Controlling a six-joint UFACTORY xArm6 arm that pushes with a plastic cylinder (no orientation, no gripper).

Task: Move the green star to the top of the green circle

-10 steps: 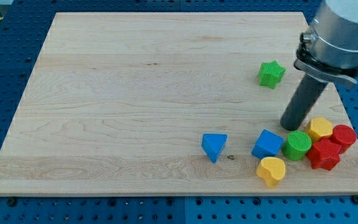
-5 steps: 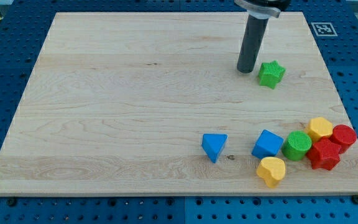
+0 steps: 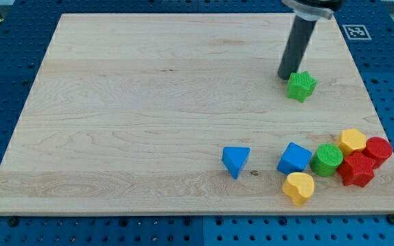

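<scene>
While the dark rod is leaning down from the view's top right, my tip (image 3: 286, 75) is sitting on the wooden board (image 3: 149, 116) right against the upper-left edge of the green star (image 3: 301, 87) — touching it or within a hair of it; I cannot tell which. It is a plain rod end, with nothing to spread or pinch, and it is holding nothing.

The green star is lying by itself in the board's upper right part, well apart from the others. The green circle (image 3: 327, 159) is sitting lower down, near the view's bottom right, a ribbed round block packed into a cluster. Just to its left, touching it, a blue block (image 3: 294, 158) of angular shape is resting; just below that pair, a yellow heart (image 3: 299, 188) is lying close to the board's bottom edge. To the circle's upper right a yellow block (image 3: 352, 141) is pressing in, and two red blocks are crowding the right side — a rounded one (image 3: 378, 149) beside the yellow, and a star-like one (image 3: 356, 169) below it, touching the green circle.

Off to the left of the cluster, standing alone, a blue triangle (image 3: 235, 160) is pointing downward.
</scene>
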